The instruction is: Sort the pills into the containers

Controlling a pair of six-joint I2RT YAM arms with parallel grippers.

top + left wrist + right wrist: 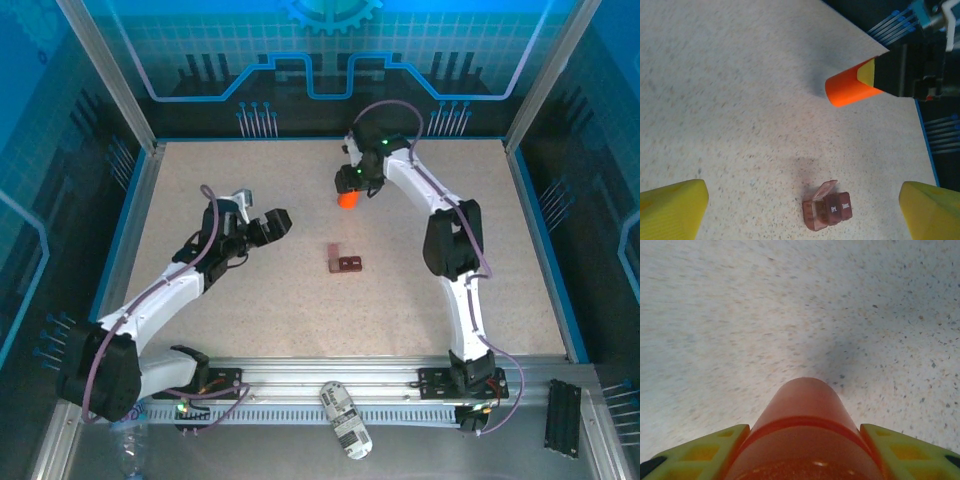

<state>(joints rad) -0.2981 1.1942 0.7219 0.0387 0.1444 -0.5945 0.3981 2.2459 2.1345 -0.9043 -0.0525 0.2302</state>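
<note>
Looking down from above, you see your right gripper [352, 186] at the far middle of the table [250, 300]. Its 2 yellow fingers [705, 452] press on both sides of the orange bottle [805, 410], so it has hold of the bottle. The bottle sticks out past the fingers, with its round end pointing away from the gripper. The bottle does not touch the table.

Your left gripper [272, 224] hangs over the left half of the table, well apart from the bottle. Its 2 yellow fingers [672, 207] stand wide open and hold nothing.

The small red-brown box [832, 210] sits on the table near the middle, between your 2 grippers and closer to you than the bottle. 1 clear lid [822, 192] on it is flipped up. No gripper touches the box.
</note>
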